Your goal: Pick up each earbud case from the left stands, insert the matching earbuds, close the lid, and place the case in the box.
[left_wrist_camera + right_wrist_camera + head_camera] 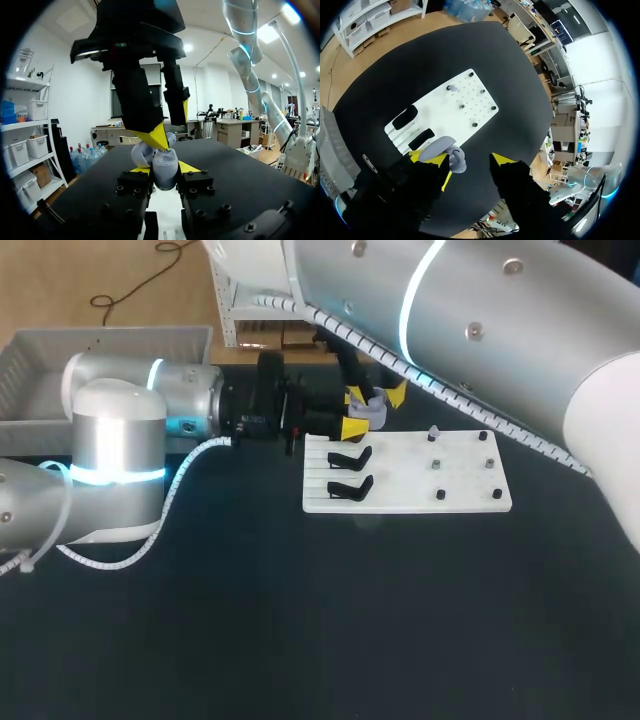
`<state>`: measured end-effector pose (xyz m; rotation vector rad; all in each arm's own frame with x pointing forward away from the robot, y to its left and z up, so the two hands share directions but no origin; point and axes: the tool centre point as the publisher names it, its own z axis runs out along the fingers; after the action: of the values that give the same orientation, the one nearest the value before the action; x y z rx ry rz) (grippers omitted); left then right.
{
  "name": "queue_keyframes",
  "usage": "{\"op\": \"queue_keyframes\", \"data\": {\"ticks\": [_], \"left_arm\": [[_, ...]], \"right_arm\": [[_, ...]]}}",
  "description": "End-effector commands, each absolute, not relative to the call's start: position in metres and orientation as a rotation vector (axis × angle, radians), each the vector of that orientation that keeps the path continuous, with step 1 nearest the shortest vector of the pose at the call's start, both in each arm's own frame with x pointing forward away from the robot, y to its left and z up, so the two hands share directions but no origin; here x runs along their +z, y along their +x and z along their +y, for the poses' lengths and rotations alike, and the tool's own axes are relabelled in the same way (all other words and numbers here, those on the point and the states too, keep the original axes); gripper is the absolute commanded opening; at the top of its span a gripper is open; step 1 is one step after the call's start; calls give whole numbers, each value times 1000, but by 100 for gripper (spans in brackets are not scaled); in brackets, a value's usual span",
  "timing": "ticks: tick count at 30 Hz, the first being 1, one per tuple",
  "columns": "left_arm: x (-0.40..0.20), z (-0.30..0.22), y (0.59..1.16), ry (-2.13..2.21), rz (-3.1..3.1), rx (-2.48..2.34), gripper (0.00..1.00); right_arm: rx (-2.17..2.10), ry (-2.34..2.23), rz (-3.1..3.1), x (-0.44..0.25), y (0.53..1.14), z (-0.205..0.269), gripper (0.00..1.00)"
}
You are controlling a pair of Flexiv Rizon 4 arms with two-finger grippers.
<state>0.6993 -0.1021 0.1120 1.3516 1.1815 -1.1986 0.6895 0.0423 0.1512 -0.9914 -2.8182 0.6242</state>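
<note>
**Left gripper** [163, 169]: fingers closed from two sides on the pale lilac-grey, rounded plastic earbud case [165, 176]. It is held above the table near the back edge of the white perforated board [460, 490].

**Case:** it lies level between the yellow tips, its long axis pointing away from the left gripper. Its lid is swung open to one side.

**Right gripper:** it hangs directly over the case, fingers spread wide and holding nothing. The case lies not in the gap but at one finger. That finger's yellow tip meets the lid, though from these angles it cannot be settled whether they actually touch.

**Nearer arm:** the right arm is nearer both to the case's open mouth and to the board's peg end, where a small grey piece [434, 432] sits on a peg. The two black stands [350, 456] at the board's other end are bare.

**Next move:** as judged here, it depends on this sideways offset between the right finger and the held case.
</note>
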Motion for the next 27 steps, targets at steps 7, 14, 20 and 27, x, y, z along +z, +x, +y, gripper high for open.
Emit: {"op": "queue_keyframes", "data": {"ticks": [7,14,20,27], "left_arm": [[114,-103,696,1355,1177,-1201,0],[114,-103,696,1355,1177,-1201,0],[114,-103,696,1355,1177,-1201,0],[114,-103,696,1355,1177,-1201,0]], "right_arm": [[547,-1010,-2843,168,693,47,100],[410,-1020,-2859,184,685,45,100],[239,-1013,-2864,196,676,41,100],[-158,-868,-3026,216,671,23,100]]}}
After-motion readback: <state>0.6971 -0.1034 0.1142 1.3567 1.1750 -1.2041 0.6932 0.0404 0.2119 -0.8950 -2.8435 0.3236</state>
